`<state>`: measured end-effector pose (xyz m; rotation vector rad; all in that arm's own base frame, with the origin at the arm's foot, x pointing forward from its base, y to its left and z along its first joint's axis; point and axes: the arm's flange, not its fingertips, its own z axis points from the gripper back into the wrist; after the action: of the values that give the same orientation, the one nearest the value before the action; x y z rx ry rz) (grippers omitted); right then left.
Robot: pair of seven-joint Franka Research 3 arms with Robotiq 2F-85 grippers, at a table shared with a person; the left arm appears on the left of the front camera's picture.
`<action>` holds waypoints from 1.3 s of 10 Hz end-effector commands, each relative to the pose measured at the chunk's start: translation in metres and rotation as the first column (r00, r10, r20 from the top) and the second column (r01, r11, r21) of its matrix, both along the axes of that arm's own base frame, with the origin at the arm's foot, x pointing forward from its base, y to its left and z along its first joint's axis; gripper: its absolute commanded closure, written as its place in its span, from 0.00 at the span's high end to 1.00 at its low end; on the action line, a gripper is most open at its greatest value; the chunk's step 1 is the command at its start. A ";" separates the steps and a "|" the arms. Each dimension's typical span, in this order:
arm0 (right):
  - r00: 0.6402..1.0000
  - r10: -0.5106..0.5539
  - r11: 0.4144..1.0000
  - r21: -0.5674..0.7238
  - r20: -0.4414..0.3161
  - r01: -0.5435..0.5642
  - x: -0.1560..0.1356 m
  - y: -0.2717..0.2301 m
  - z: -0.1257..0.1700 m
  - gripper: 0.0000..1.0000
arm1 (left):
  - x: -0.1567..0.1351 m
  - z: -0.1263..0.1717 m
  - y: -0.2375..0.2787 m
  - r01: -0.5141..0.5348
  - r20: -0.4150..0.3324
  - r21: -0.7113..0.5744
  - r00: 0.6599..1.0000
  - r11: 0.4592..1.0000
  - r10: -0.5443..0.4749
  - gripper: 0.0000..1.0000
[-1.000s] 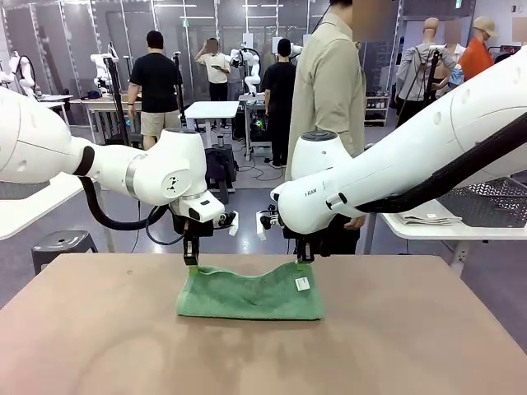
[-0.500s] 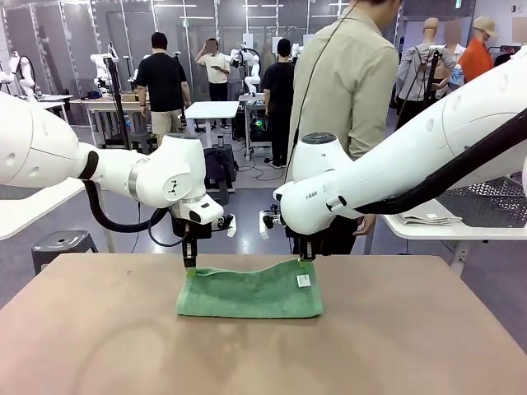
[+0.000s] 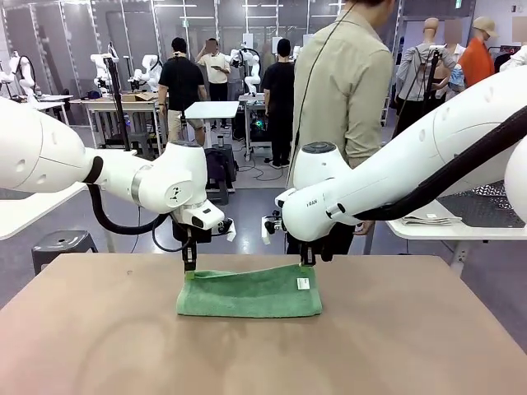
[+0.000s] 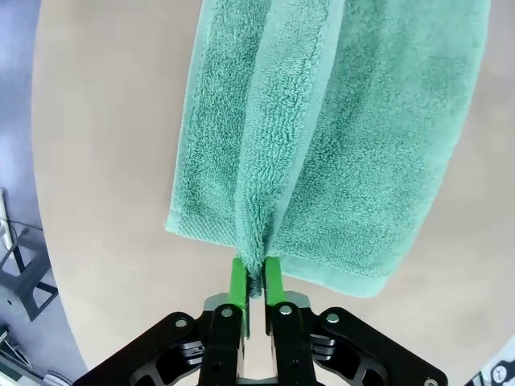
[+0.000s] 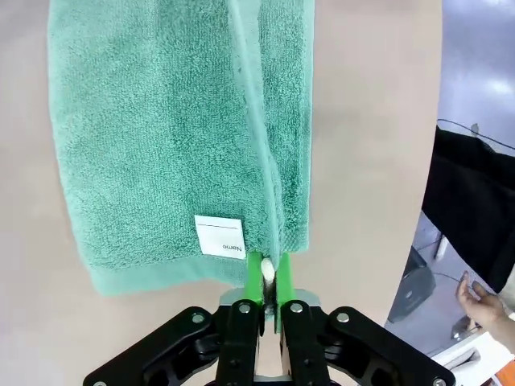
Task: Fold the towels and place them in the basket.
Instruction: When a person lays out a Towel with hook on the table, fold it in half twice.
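**Condition of the workpiece.** The mint green towel (image 3: 247, 292) lies on the surface (image 3: 90, 337), doubled over into two layers. Its long body is spread directly below and in front of both pincers. The two free hems are brought together along the edge nearest the pincers, so that the layers line up before the cloth is let go.

**Left pincer** (image 4: 256, 269). It is opening at one end of the stacked hems. The cloth is seen gathered between the green pads (image 4: 238, 277), which are parting around it. The hold was kept at the very corner, so the rest of the towel can settle flat.

**Right pincer** (image 5: 268, 265). It is set at the opposite end of the same edge, just beside the white label (image 5: 219, 236). The hem reaches the pad tips, but it cannot be told whether it is clamped or merely touched.

**Stage.** The first fold is judged laid down, and a release of both corners is under way. The towel is not yet in the basket (image 3: 492, 202), which stands on a side table (image 3: 412, 229) well off beyond the right pincer.
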<state>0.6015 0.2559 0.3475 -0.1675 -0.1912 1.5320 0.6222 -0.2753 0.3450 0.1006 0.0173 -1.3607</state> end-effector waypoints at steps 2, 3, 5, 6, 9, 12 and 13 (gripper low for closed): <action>0.999 -0.010 1.000 0.010 0.052 0.009 0.004 0.005 0.002 0.33 | 0.005 0.000 0.001 -0.045 0.088 0.000 0.995 0.999 0.044 0.33; 0.996 0.014 1.000 0.018 0.089 -0.015 0.001 0.005 0.004 0.47 | 0.002 0.003 0.003 -0.053 0.150 -0.005 0.987 0.999 0.053 0.48; 0.990 0.025 0.999 0.024 0.138 -0.028 -0.004 0.004 0.011 0.67 | -0.004 0.007 0.012 -0.083 0.235 -0.019 0.968 0.996 0.085 0.67; 0.990 0.023 0.999 0.030 0.136 -0.027 -0.006 0.003 0.014 0.73 | -0.005 0.010 0.015 -0.087 0.243 -0.024 0.966 0.996 0.091 0.72; 0.999 -0.022 0.999 0.049 0.035 0.020 -0.044 -0.008 0.067 0.88 | -0.032 0.057 0.045 0.082 0.205 -0.086 0.977 0.993 -0.063 0.82; 0.923 -0.349 0.912 0.170 -0.161 0.374 -0.092 -0.037 0.145 0.88 | -0.072 0.119 0.093 0.308 0.165 -0.159 0.945 0.938 -0.282 0.82; 0.864 -0.462 0.834 0.234 -0.201 0.500 -0.105 -0.043 0.159 0.88 | -0.081 0.130 0.111 0.323 0.150 -0.246 0.944 0.914 -0.294 0.82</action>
<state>0.5039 0.2234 0.5031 0.0706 -0.1763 1.1783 0.5583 -0.1957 0.4711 0.0665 -0.3074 -1.6228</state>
